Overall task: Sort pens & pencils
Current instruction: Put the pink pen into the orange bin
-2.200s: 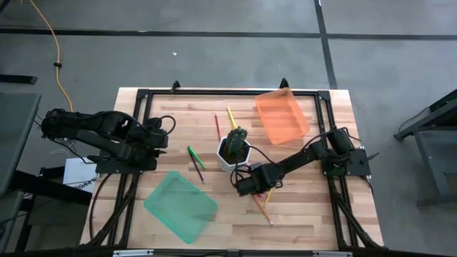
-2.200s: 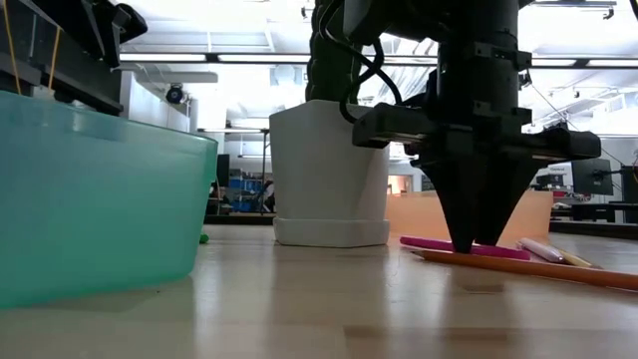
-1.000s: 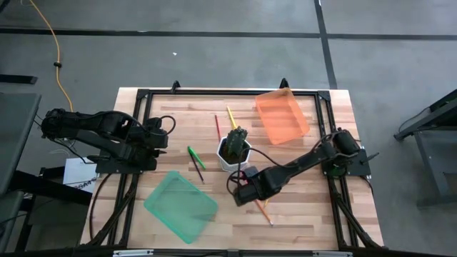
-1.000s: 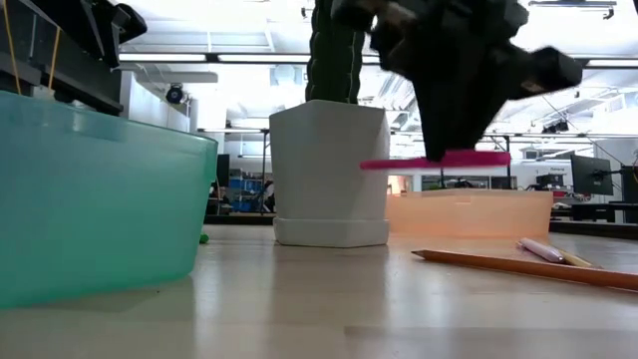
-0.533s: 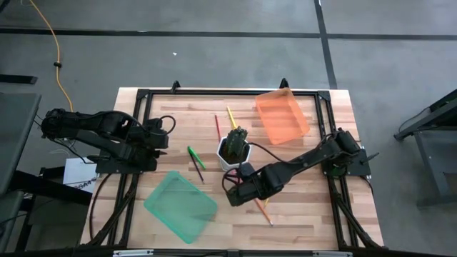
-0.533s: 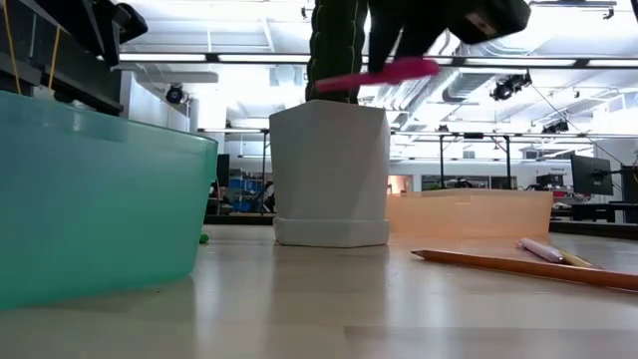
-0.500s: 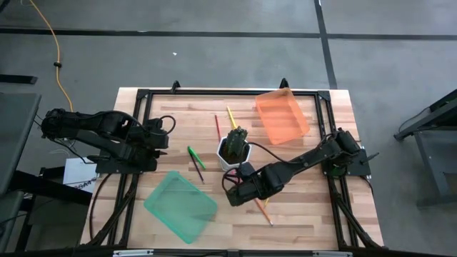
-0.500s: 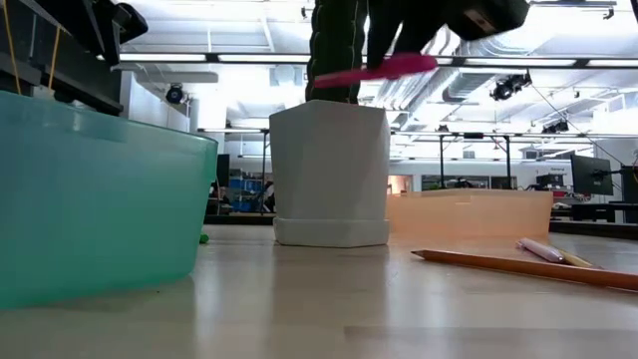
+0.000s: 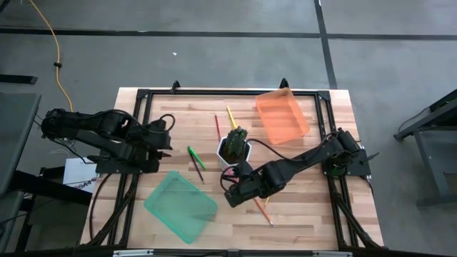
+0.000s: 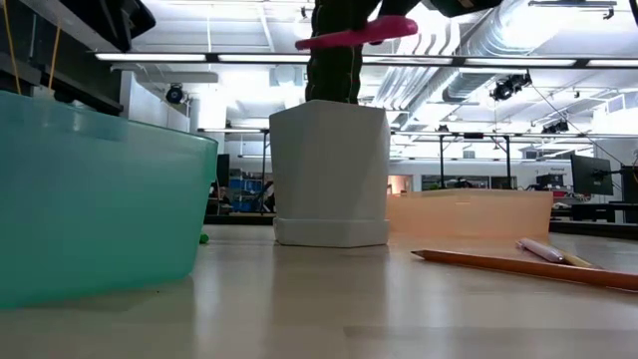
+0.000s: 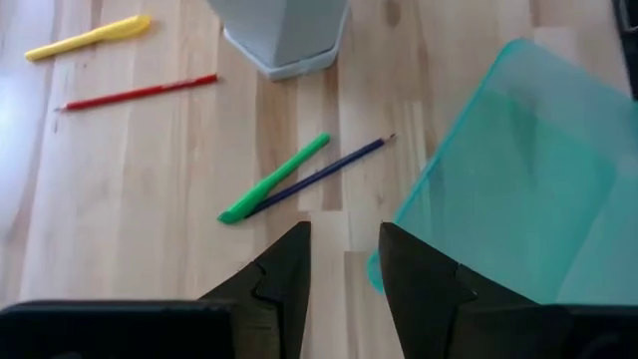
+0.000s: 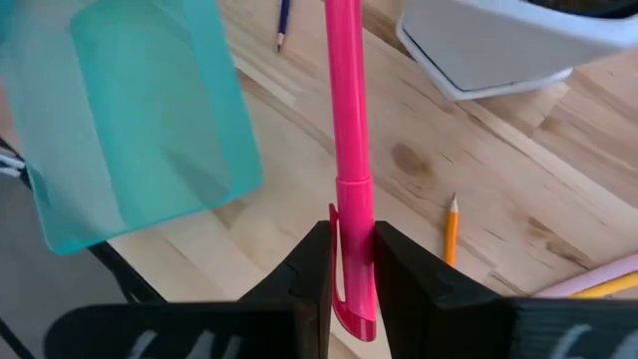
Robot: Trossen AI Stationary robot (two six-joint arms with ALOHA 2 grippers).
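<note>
High view: the right gripper [image 9: 230, 195] sits above the table [image 9: 300, 207] between the white pot [image 9: 233, 153] and the teal bin [image 9: 181, 205]; the left gripper [image 9: 166, 137] waits near the table's left edge. A green pen [image 9: 195, 156] and a dark pencil [image 9: 198, 170] lie left of the pot; an orange pencil [image 9: 263, 210] lies beside the right gripper, and the orange bin [image 9: 282, 116] stands at the far right. Low view: a pink pen [image 10: 354, 34] hangs nearly level, well above the table, in front of the cactus. Left wrist view: the left gripper's fingers [image 11: 287, 274] stand apart, holding nothing, over the green pen and the teal bin's corner. Right wrist view: the right gripper's fingers [image 12: 313, 261] pinch the pink pen near its clip end, above bare table beside the teal bin.
</note>
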